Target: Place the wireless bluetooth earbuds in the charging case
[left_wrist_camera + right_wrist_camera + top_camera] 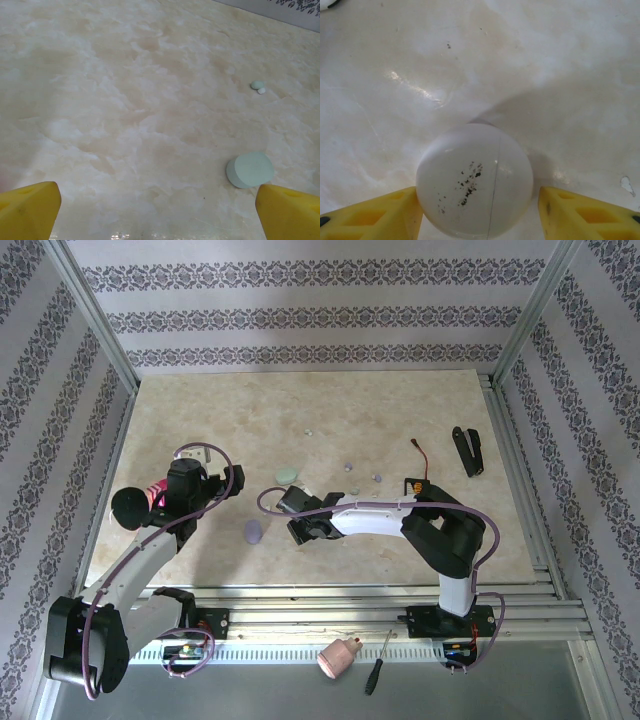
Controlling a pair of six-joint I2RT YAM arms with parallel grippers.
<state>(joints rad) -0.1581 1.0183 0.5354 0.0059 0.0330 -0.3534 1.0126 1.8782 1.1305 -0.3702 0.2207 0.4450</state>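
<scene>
A white, round charging case [475,180], closed and speckled with dark flecks, lies on the table between the fingers of my right gripper [479,192]. The left finger touches it and a narrow gap separates the right finger [580,215] from it. In the top view this gripper [297,512] sits mid-table, right of a mint case [287,475] and a lilac case [253,531]. My left gripper [157,195] stands open over bare table, with the mint case [250,170] just off its right finger. Beyond it lies a mint earbud [257,85] with a white tip [261,91]. More tiny earbuds [349,465] are scattered right of the mint case.
A black clip-like part [466,450] and a red wire [420,450] lie at the right of the table [400,400]. A screwdriver [377,675] and a pink object [340,657] rest in front of the arm bases. Aluminium rails and patterned walls frame the table.
</scene>
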